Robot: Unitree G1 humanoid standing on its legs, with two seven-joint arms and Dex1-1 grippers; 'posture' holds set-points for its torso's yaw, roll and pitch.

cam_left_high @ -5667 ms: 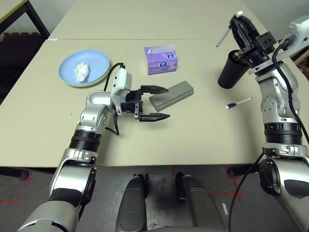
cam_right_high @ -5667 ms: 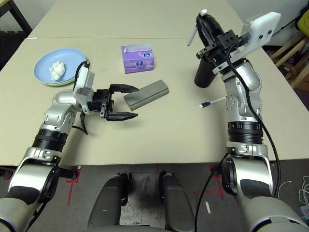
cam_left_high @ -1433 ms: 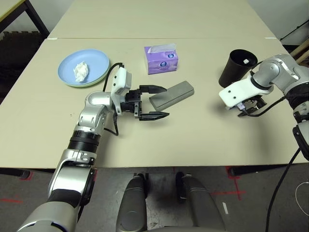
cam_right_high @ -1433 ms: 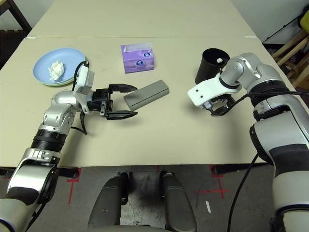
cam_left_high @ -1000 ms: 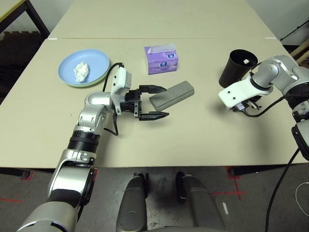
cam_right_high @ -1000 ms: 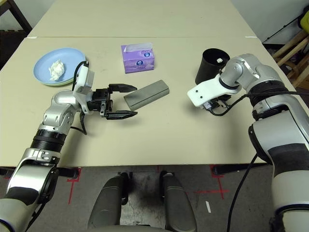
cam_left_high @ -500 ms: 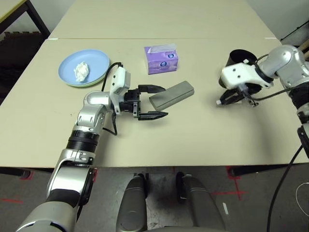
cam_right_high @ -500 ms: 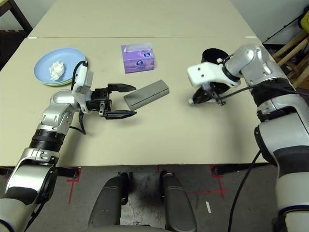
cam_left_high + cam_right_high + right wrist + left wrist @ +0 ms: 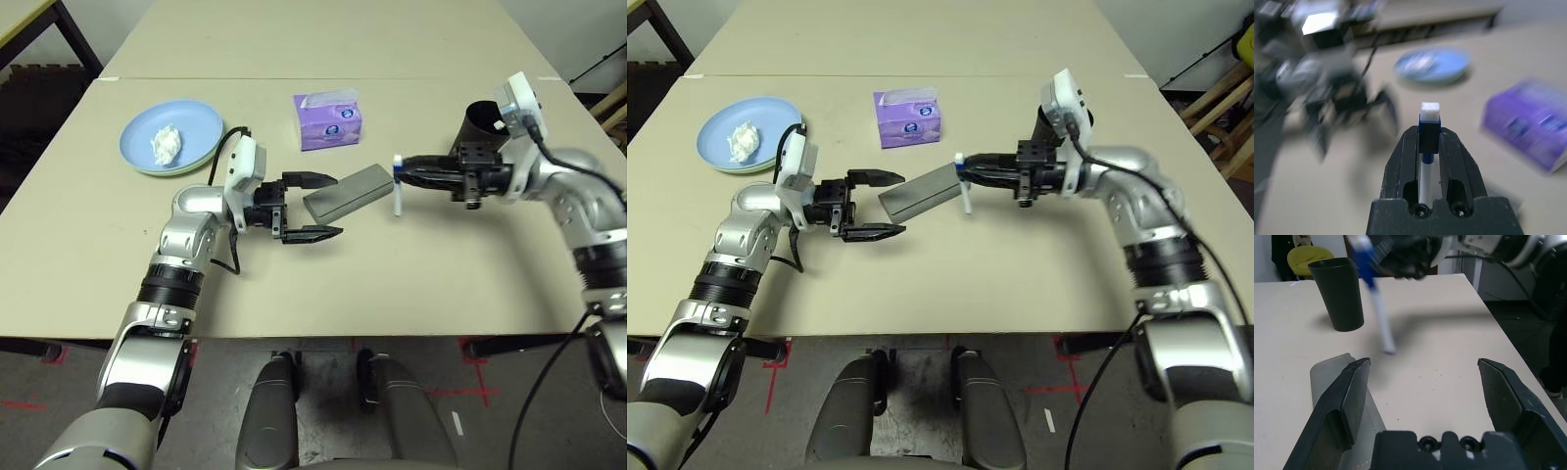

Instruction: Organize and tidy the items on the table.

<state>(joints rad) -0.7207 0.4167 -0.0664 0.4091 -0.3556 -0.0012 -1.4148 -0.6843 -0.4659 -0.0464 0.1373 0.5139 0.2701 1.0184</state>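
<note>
My right gripper (image 9: pixel 400 168) is shut on a white pen (image 9: pixel 398 192) with a blue cap, held crosswise above the table (image 9: pixel 411 274), just right of the grey glasses case (image 9: pixel 348 192). The pen (image 9: pixel 1429 128) sits clamped between the fingers. My left gripper (image 9: pixel 336 207) is open and low over the table, with the near end of the case (image 9: pixel 1324 378) beside one finger (image 9: pixel 1349 399). The black cup (image 9: pixel 479 121) stands upright behind my right wrist. At the far left, a light blue plate (image 9: pixel 191 122) rests on a pale green one and holds a crumpled tissue wad (image 9: pixel 165 145).
A purple tissue box (image 9: pixel 327 119) stands behind the case. A seam separates a second tabletop (image 9: pixel 323 39) at the back. Bare surface lies along the near edge in front of both arms.
My right arm has lifted the pen from the table near the cup and swung left, so it now points toward the case and the left gripper. The left arm has stayed put.
</note>
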